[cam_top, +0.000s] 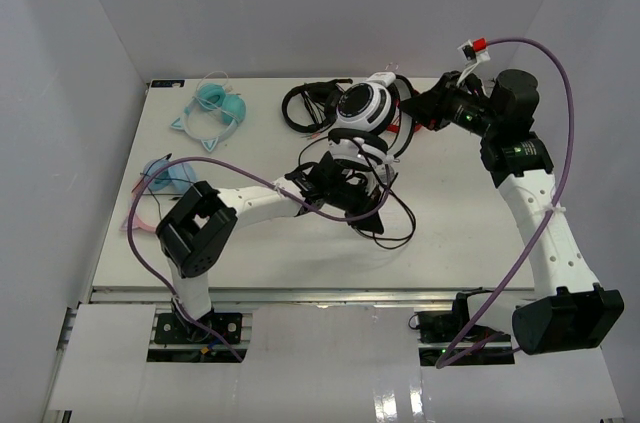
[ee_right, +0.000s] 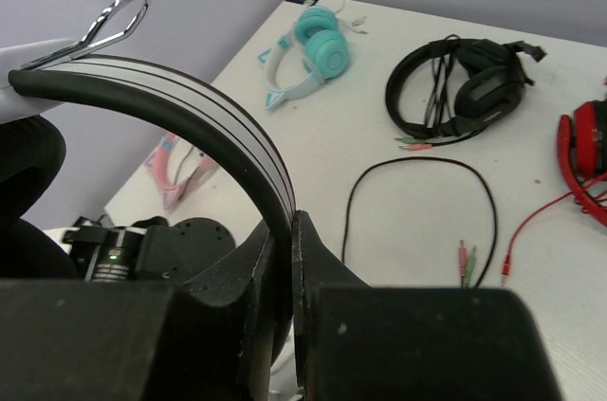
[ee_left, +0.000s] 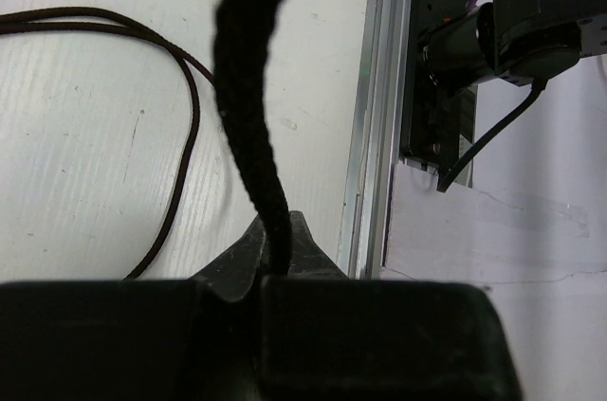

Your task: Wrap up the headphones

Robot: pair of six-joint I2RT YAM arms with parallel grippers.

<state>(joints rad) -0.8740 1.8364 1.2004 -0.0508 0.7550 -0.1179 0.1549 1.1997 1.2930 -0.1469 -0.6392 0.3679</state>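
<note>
The white headphones [cam_top: 362, 105] hang above the back middle of the table, one round white-and-black cup facing up. My right gripper [cam_top: 424, 111] is shut on their white headband [ee_right: 199, 112], which curves up and to the left out of the closed jaws [ee_right: 289, 230]. My left gripper [cam_top: 345, 188] sits just below the headphones, shut on their thin black cable [ee_left: 248, 107]. The cable rises straight out of that gripper [ee_left: 275, 254]. More cable lies in loose loops on the table [cam_top: 395, 218], ending in pink and green plugs [ee_right: 465, 259].
All-black headphones [cam_top: 305, 103] lie at the back, left of the white pair, and red ones [ee_right: 588, 150] lie beside them. Teal headphones [cam_top: 215, 108] and a pink-and-blue pair [cam_top: 160, 183] sit at the left. The table's near metal edge [ee_left: 370, 136] is close to my left gripper.
</note>
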